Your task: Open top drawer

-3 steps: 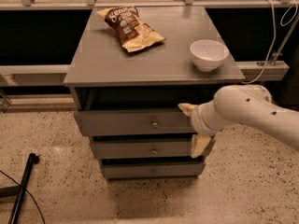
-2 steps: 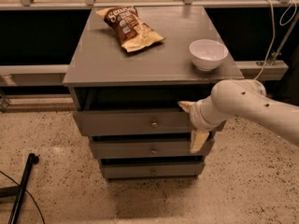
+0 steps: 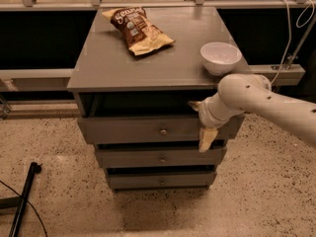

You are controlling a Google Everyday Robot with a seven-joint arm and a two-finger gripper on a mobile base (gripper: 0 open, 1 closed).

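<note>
The top drawer is the widest grey front of three in the grey cabinet, with a small round metal knob at its centre. It stands pulled out a little, with a dark gap above its front. My gripper is at the drawer's right end, on a white arm reaching in from the right. One cream finger points left over the drawer's top edge. The other hangs down in front of the panel. The fingers are spread apart, holding nothing that I can see.
On the cabinet top lie a brown chip bag and a white bowl near the right edge. Two narrower drawers sit below. A black pole lies on the speckled floor at left. Cables hang at right.
My gripper and forearm have shifted slightly to the left along the drawer's right end. The drawer front looks unchanged.
</note>
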